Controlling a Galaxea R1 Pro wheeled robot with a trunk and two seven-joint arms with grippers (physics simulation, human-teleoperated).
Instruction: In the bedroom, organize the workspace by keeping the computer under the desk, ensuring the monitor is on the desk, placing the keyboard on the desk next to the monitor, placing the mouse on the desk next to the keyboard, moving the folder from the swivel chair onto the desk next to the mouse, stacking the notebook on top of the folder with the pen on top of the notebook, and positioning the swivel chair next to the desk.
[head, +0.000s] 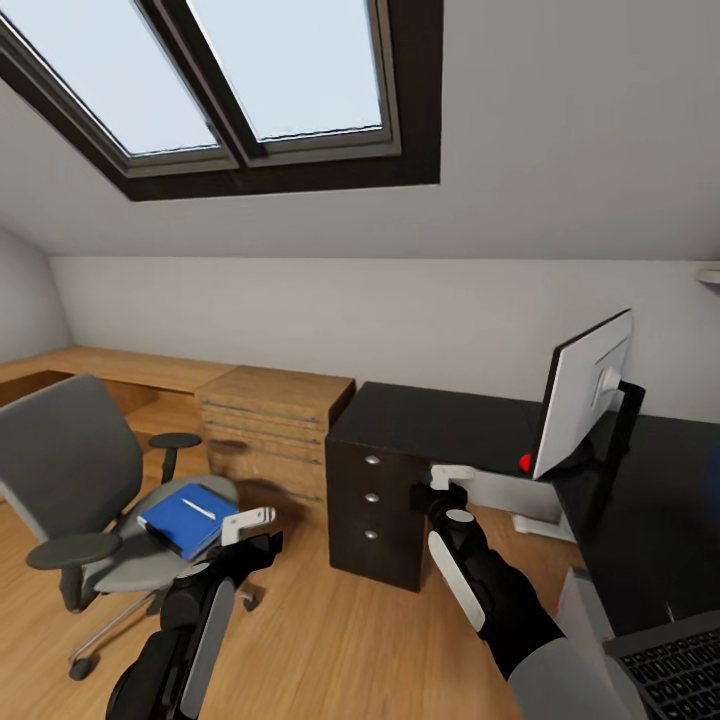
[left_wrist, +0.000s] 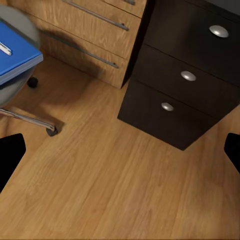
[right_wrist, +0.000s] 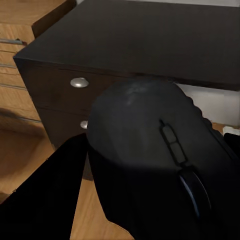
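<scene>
The mouse (right_wrist: 145, 165), dark and rounded, is clamped in the right hand (head: 445, 490), held in the air just off the counter's (head: 440, 420) front edge, by the drawers. The monitor (head: 585, 395) stands upright at the black counter's inner corner, silver back showing, red dot low at its corner. The keyboard (head: 680, 670) lies at the counter's near right edge. The blue folder (head: 185, 520) lies flat on the grey chair's (head: 75, 480) seat, a pale pen (head: 200, 508) on top. The chair stands on the floor, well apart from the counter.
</scene>
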